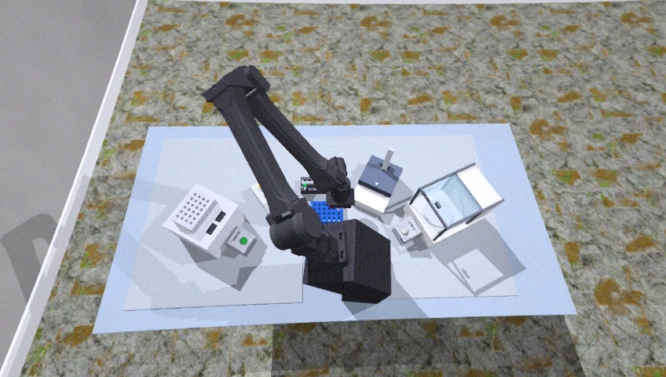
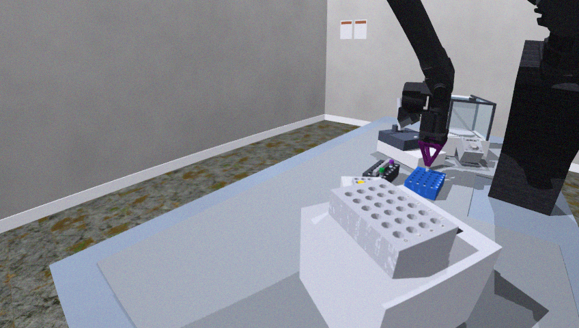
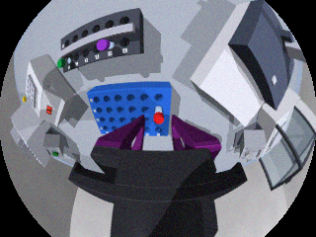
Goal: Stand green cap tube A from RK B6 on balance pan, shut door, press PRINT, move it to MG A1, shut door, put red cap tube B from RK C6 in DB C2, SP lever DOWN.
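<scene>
The red-capped tube B [image 3: 158, 118] stands in the right column of the blue rack RK [image 3: 130, 89] [image 2: 420, 191]. My gripper [image 3: 158, 118] [image 2: 427, 165] is part open low over the rack, one purple fingertip on each side of the red cap, not clamped. Green-capped tube A [image 3: 60, 63] [image 2: 382, 169] is in the left front bore of the black magnet block MG [image 3: 142, 30]. The dry block DB [image 3: 37, 89] is left of it, mostly hidden by the arm in the top view. The SP lever [image 1: 388, 159] stands up. The balance's glass door [image 1: 460, 198] looks shut; its lamp is unclear.
A purple-capped tube [image 3: 103, 44] [image 2: 391, 161] sits in MG and a yellow-capped one [image 2: 360, 182] in DB. The mixer MX [image 1: 203, 223] stands at the left, the spectrophotometer SP [image 1: 369, 198] right behind the rack, and the balance BAL [image 1: 481, 184] at the far right.
</scene>
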Motion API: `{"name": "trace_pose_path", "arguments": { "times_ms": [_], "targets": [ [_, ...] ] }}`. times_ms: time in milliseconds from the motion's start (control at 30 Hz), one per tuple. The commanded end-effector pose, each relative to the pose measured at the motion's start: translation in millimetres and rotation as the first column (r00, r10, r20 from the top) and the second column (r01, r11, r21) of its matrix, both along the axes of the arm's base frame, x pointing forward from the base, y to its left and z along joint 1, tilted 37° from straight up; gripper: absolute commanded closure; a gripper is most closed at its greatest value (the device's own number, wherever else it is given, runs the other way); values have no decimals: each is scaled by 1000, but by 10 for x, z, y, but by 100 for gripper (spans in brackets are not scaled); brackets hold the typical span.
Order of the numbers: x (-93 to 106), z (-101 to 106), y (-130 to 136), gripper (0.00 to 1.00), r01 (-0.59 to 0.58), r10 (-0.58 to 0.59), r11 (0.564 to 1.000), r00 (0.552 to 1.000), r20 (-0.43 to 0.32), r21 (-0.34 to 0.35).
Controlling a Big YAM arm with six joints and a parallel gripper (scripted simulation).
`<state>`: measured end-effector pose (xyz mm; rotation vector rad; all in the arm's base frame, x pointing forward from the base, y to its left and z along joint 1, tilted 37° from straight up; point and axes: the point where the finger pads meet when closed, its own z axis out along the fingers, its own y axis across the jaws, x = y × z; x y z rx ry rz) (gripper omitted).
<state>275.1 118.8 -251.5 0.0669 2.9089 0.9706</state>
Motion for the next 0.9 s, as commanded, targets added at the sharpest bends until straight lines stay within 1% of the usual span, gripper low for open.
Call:
{"name": "trace_pose_path", "arguments": {
  "times_ms": [0, 633, 667, 700, 833, 867],
  "targets": [
    [-5, -48, 56, 64, -1, 1, 1000, 1000, -3, -1],
    [-16, -114, 105, 64, -1, 1, 1000, 1000, -5, -1],
    [-37, -111, 104, 64, -1, 1, 1000, 1000, -9, -1],
    [-23, -67, 60, 64, 6, -6, 1000, 1000, -6, -1],
    [-23, -67, 60, 64, 6, -6, 1000, 1000, -6, -1],
    [-23, -67, 60, 91, 6, -6, 1000, 1000, -6, -1]
  ]
}}
